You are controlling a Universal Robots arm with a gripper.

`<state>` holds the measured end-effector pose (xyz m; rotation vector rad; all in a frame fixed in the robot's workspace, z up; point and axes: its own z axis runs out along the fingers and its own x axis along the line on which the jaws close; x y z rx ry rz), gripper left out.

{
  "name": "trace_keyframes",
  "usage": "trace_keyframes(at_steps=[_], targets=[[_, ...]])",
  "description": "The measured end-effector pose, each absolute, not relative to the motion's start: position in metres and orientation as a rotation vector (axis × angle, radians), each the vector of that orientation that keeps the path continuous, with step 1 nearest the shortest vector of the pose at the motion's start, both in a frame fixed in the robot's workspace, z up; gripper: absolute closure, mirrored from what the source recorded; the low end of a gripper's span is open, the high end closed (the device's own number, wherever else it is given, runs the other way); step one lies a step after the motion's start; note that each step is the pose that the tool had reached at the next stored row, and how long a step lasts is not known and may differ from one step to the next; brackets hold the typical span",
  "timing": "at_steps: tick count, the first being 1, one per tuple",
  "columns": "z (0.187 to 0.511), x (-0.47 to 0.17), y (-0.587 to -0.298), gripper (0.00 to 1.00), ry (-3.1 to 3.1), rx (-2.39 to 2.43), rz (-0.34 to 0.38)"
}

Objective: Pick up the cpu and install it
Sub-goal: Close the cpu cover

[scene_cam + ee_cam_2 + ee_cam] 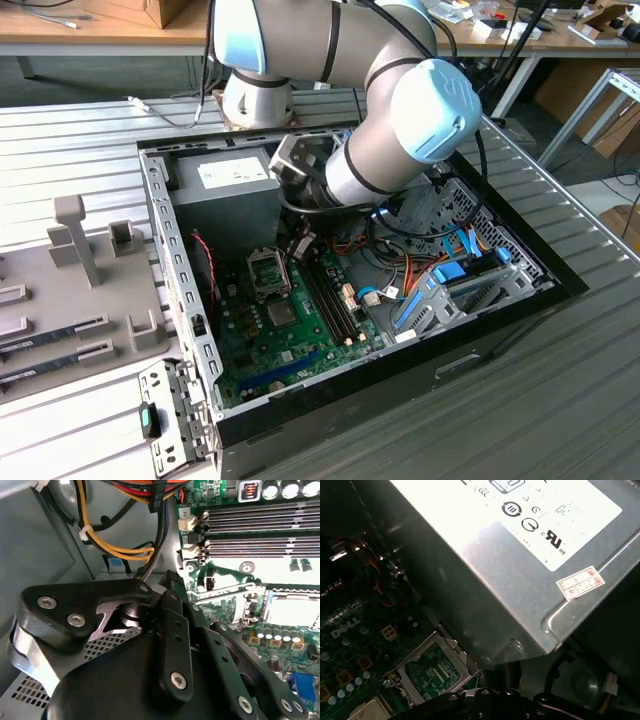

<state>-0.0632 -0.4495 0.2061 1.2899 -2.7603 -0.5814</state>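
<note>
1. Computer case (165, 250): it lies open on its side on a slatted table, and all work takes place inside it. The power supply box (230, 185) sits in one corner of the case and serves as the reference point below.
2. Arm (430, 110): it reaches down into the case and crosses above the power supply box. Judgement: keep the descent vertical and slow, because the box wall leaves little side clearance.
3. Circuit board (300, 345): it lies flat on the case floor, just beside the power supply box.
4. Cables (420, 265): orange, red and blue leads run loose, well apart from the power supply box. Yellow and black leads (115, 550) hang close to it and may snag the wrist.
5. Gripper (300, 245): it hovers near the lower corner of the power supply box, above the board. It is closed, but it cannot be told whether it is carrying anything.
6. Socket frame (268, 268): it lies on the board near the power supply box and appears to be swung open.
7. Cpu (283, 313): a small grey square lies just beyond the frame, farther from the power supply box. It appears to be the cpu in its seat, but this is not certain. Judgement: the edges must sit square and no force is applied.
</note>
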Motion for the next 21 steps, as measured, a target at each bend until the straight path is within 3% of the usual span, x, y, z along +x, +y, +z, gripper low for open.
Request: trace_keyframes(at_steps=[21], targets=[[0.203,-0.0679,-0.4543,0.89,-2.761,1.293,-0.607]])
